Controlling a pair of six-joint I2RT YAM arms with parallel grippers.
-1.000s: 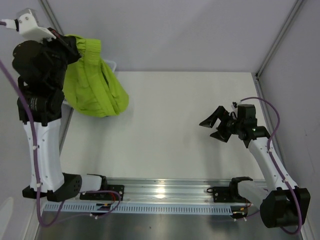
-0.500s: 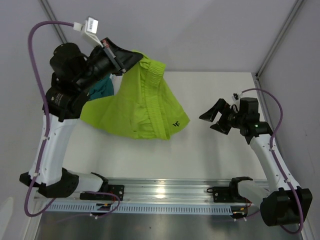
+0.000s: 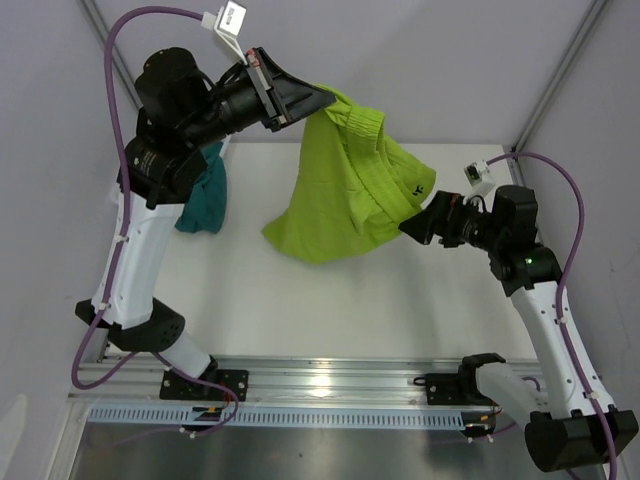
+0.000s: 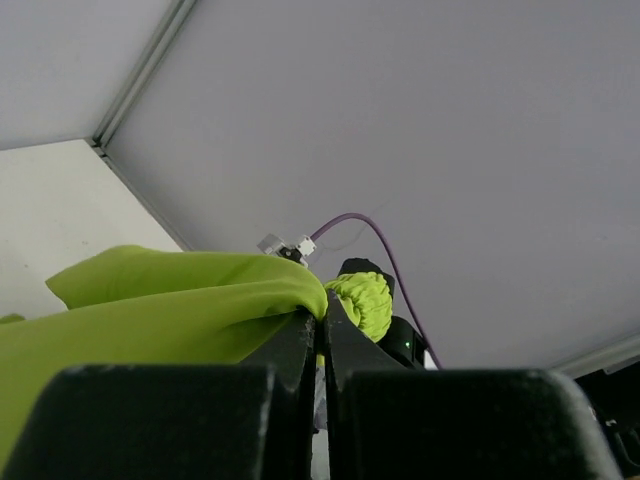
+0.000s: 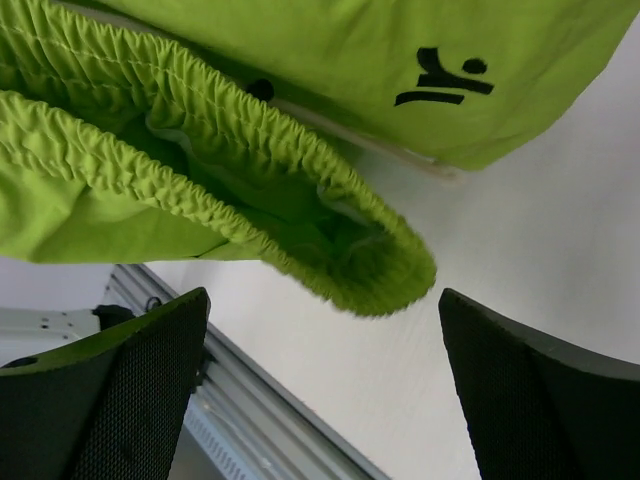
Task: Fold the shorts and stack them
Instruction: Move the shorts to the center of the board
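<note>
The shorts (image 3: 345, 190) hang in the air over the far middle of the table (image 3: 330, 300), their black logo (image 3: 421, 187) on the right. The left gripper (image 3: 318, 97) pinches their top edge, its fingers pressed together. The right gripper (image 3: 415, 225), spread wide, sits at their right side, with the waistband (image 5: 300, 215) in front of its gap. A teal cloth (image 3: 205, 195) lies far left.

Lighting: bright, even, diffuse, from overhead; shadows faint.
Top view: sharp throughout; glare patch on rail (image 3: 320, 385), bottom centre.
Left wrist view: left fingers (image 4: 180, 420) along bottom edge dark and blurred (too near the lens); background flat grey.
Right wrist view: shorts (image 5: 250, 150) crisp, stitching legible; right fingers (image 5: 120, 400) at lower corners soft.
</note>
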